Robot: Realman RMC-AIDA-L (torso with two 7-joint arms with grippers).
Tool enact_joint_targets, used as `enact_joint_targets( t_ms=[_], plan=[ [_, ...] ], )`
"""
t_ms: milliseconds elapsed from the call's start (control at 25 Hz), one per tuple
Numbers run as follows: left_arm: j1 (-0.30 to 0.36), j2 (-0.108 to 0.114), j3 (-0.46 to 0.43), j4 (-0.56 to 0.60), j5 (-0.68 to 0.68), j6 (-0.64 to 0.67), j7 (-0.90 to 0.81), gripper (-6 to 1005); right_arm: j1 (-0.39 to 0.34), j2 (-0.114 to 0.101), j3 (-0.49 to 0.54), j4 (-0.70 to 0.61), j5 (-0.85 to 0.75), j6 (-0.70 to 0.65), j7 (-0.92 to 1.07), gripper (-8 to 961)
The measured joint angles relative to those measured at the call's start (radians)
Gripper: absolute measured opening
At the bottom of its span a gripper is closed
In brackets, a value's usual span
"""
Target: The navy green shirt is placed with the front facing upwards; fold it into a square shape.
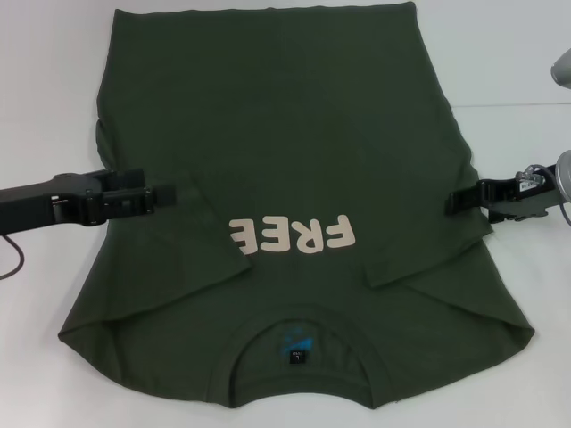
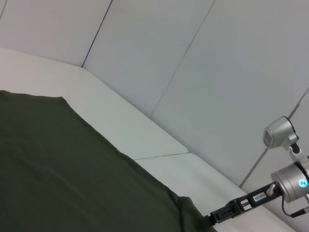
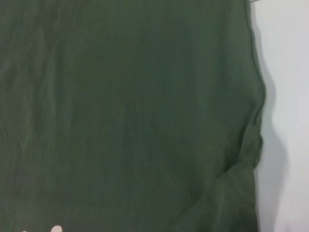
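Nearest the robot, on the white bench point(image 1: 526, 71), we see the ribbed round collar point(image 1: 299, 352) of the navy green shirt point(image 1: 285, 160), with a small dark neck label point(image 1: 297, 358) inside it. The shirt lies spread front up, collar toward the robot and hem at the far edge. Both sleeves look folded inward over the chest, leaving slanting creases beside the cream "FREE" lettering point(image 1: 292, 234), which reads upside down from the head view.

Farther out, level with the lettering, the two arms come in from the sides. The left claw point(image 1: 161, 196) hangs over the shirt's left edge, its fingers dark; we cannot tell whether any cloth is pinched between them. The right claw point(image 1: 457, 201) meets the shirt's right edge, where the cloth is bunched in a small ridge; whether it is parted or closed we cannot tell. In the left wrist view the right claw point(image 2: 215, 217) shows at that bunched edge of the shirt point(image 2: 63, 169).

Beyond the claws the shirt body lies smooth up to the hem. The right wrist view shows plain shirt cloth point(image 3: 125, 111) and a rumpled side edge against the bench point(image 3: 285, 96). Pale wall panels point(image 2: 193, 63) rise behind the bench.
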Motion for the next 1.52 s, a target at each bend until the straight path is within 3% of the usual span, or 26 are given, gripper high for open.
enact_joint_targets(
  t_ms=[840, 1160, 1360, 1520],
  plan=[
    [-0.003, 0.003, 0.002, 0.005, 0.002, 0.010, 0.016, 937, 0.010, 0.028, 0.003, 0.002, 0.057, 0.035, -0.003, 855],
    [0.003, 0.005, 0.002, 0.006, 0.000, 0.013, 0.016, 938, 0.015, 0.035, 0.001, 0.000, 0.055, 0.034, 0.006, 771],
    [0.005, 0.005, 0.002, 0.006, -0.002, 0.013, 0.016, 938, 0.007, 0.027, 0.000, -0.006, 0.053, 0.023, 0.007, 719],
    [0.005, 0.005, 0.002, 0.006, -0.005, 0.012, 0.016, 938, 0.004, 0.021, 0.004, -0.007, 0.055, 0.010, 0.006, 562]
  ],
)
